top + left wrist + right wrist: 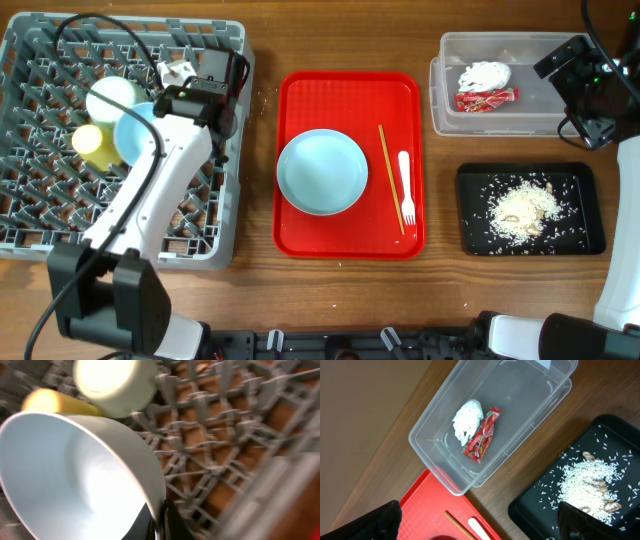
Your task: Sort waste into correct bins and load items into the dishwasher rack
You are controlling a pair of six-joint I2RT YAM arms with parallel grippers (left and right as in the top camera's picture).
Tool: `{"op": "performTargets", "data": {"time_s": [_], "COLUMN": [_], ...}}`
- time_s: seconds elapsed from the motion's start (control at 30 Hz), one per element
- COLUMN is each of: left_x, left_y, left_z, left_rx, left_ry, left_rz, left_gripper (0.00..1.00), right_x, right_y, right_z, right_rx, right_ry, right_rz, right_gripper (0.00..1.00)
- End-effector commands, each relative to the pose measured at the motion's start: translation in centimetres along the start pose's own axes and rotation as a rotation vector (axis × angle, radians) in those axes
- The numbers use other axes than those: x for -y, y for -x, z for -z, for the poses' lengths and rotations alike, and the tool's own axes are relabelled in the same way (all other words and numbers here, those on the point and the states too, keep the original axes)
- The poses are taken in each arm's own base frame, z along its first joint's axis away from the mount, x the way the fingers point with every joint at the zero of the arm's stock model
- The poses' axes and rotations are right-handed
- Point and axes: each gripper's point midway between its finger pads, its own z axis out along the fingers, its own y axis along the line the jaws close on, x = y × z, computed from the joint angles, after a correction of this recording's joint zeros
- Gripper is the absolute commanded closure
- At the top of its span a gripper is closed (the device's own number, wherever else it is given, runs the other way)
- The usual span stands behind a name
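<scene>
Wrapper [481,436] lettering, apparently white, unreadable.

The red tray [300,100] is showing a plain bright red, finely textured. On it, the plate [322,172] is showing pale blue, the chopsticks [390,178] a light wood tan and the fork [405,185] white. Left of the red tray, the rack [40,60] is showing grey, with the brown table [260,290] showing through its grid. Inside it the green bowl [112,97] is looking pale, almost cream, the cup [92,143] yellow and the blue bowl [135,130] pale blue. Right of the red tray, the tub [450,110] is showing clear, the napkin [484,75] in it white and the wrapper [487,98] red with light print. Also right of the red tray, the black tray [475,235] is showing beige rice [525,205] speckling its floor.
</scene>
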Motion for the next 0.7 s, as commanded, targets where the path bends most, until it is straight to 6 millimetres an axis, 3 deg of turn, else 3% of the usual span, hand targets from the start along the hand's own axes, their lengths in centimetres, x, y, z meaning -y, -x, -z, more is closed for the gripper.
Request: {"op": "performTargets", "data": {"time_s": [0.0, 0.17, 0.37, 0.47, 0.67], "left_x": [2.9, 4.5, 3.7, 1.6, -4.7], "left_y": [-1.0, -1.1, 0.2, 1.2, 1.2], "left_z": [1.3, 1.4, 1.4, 1.0, -1.5], "left_rx": [-0.111, -0.255, -0.404, -0.432, -0.436], "left_ry": [-0.223, -0.415, -0.656, -0.742, -0.683], "left_rz": [0.143, 0.253, 0.346, 0.376, 0.396], "left_gripper": [0.96, 0.96, 0.96, 0.96, 0.96], "right_x": [0.1, 0.1, 0.1, 0.1, 0.1], "right_y": [-0.1, -0.1, -0.1, -0.1, -0.1], "right_z": [-0.3, -0.3, -0.3, -0.3, -0.3], "right_rx": [-0.006, -0.006, -0.006, -0.006, -0.006], "right_ry": [-0.006, -0.006, -0.006, -0.006, -0.006], "right_rz": [0.011, 0.011, 0.011, 0.012, 0.011], "right_gripper": [0.00, 0.00, 0.00, 0.00, 0.00]}}
